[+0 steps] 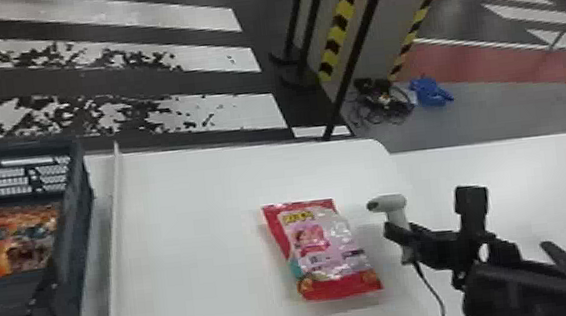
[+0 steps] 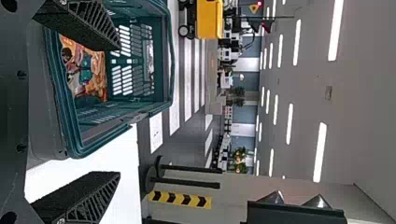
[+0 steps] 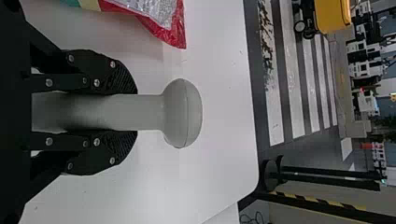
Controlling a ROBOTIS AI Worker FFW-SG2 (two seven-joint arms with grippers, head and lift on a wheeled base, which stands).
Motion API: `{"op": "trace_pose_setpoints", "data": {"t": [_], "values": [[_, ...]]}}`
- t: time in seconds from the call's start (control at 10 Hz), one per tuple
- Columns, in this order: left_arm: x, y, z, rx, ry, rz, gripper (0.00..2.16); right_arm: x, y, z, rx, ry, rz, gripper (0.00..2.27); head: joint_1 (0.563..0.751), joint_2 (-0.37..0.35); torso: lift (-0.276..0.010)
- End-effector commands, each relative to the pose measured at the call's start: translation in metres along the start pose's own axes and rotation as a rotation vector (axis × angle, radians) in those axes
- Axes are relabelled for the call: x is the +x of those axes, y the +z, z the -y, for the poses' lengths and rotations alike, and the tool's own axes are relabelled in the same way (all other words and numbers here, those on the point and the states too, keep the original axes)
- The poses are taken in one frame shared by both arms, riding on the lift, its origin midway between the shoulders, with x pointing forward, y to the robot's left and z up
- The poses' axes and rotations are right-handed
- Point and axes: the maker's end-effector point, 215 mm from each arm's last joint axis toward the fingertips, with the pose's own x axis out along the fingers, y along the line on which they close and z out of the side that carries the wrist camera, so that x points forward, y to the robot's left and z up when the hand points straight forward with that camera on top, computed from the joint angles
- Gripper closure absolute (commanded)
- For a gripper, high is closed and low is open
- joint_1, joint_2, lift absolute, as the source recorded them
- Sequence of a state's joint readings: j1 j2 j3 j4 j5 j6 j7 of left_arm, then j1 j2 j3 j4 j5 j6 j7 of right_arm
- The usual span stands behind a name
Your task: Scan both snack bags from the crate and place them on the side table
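Observation:
My left gripper (image 1: 43, 301) is at the crate's near right corner in the head view; in the left wrist view the left gripper (image 2: 114, 112) is open, nothing between its fingers. An orange snack bag (image 1: 14, 243) lies inside the dark crate (image 1: 83, 216); the left wrist view also shows that bag (image 2: 86, 70). A red and pink snack bag (image 1: 324, 251) lies flat on the white table. Just right of it, my right gripper (image 1: 404, 240) holds the grey scanner (image 1: 390, 203) upright by its handle. In the right wrist view the right gripper (image 3: 123, 112) is shut around the scanner (image 3: 180, 113).
A raised white edge (image 1: 116, 228) runs between the crate and the red bag. The side table (image 1: 509, 171) adjoins at the right. The scanner's black cable (image 1: 431, 287) trails toward the near edge. Black posts stand beyond the table.

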State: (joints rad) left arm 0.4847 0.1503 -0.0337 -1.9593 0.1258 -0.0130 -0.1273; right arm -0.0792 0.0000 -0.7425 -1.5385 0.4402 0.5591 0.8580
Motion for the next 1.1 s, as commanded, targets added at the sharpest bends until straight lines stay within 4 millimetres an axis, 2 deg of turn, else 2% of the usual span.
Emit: {"op": "trace_pose_setpoints", "data": {"t": [0.0, 0.6, 0.9, 1.0], "values": [[0.000, 0.000, 0.000, -0.002, 0.000, 0.000, 0.03, 0.009, -0.014, -0.003, 0.012, 0.005, -0.020, 2.22, 0.695, -0.338, -0.098], [0.000, -0.001, 0.003, -0.002, -0.004, -0.001, 0.03, 0.008, -0.020, 0.006, 0.018, -0.021, -0.017, 2.22, 0.695, -0.343, -0.098], [0.000, 0.000, 0.002, -0.002, -0.004, 0.001, 0.03, 0.008, -0.025, 0.014, 0.020, -0.058, -0.024, 1.75, 0.695, -0.350, -0.098], [0.001, -0.001, 0.002, -0.003, -0.004, -0.001, 0.03, 0.008, -0.025, 0.014, 0.022, -0.059, -0.024, 1.36, 0.695, -0.350, -0.098]]}}
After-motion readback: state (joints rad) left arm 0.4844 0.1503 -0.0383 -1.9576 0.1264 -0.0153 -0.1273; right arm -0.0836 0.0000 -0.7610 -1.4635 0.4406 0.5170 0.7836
